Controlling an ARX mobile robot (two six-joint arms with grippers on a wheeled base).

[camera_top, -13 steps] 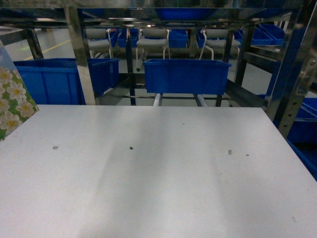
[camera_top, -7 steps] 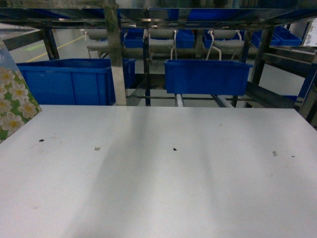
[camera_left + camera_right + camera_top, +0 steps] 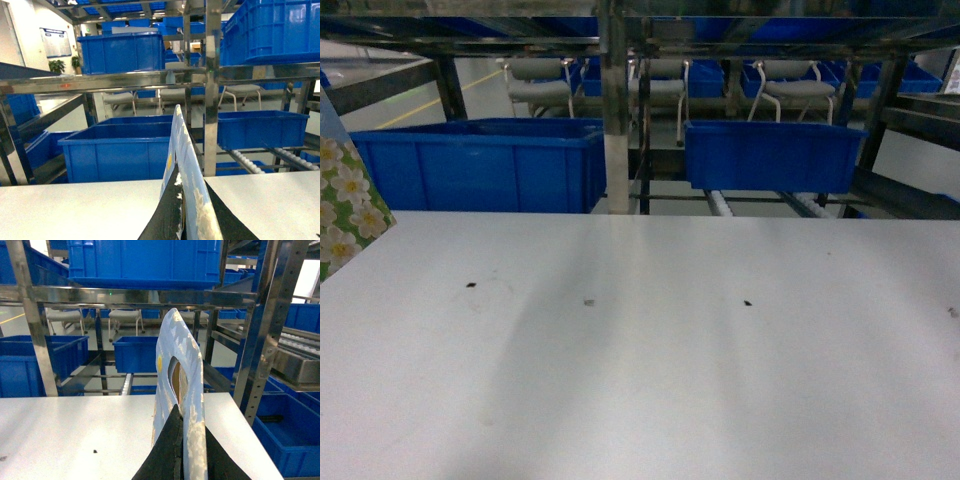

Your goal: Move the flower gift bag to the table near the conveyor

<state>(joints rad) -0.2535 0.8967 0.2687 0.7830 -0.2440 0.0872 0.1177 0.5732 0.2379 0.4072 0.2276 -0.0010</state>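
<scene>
The flower gift bag (image 3: 344,215), green with white blossoms, shows only as a corner at the left edge of the head view, above the white table (image 3: 650,380). In the left wrist view my left gripper (image 3: 192,222) is shut on a pale blue glossy bag panel (image 3: 181,150), held edge-on over the table (image 3: 75,210). My right gripper (image 3: 187,455) is shut on a bag top (image 3: 192,385) with a handle cut-out. Whether both hold one bag I cannot tell. The conveyor (image 3: 720,203), steel racking with white rollers, stands just behind the table's far edge.
Blue plastic bins (image 3: 480,165) (image 3: 770,155) sit in the racking behind the table, more on upper shelves (image 3: 120,52). A steel upright (image 3: 615,110) rises at the middle. Beyond the table's right edge (image 3: 240,435) are blue bins on the floor (image 3: 290,435). Grey chairs stand farther back.
The head view has swung left: the steel upright, bins and table marks have slid to the right. The floral bag corner stays at the left edge.
</scene>
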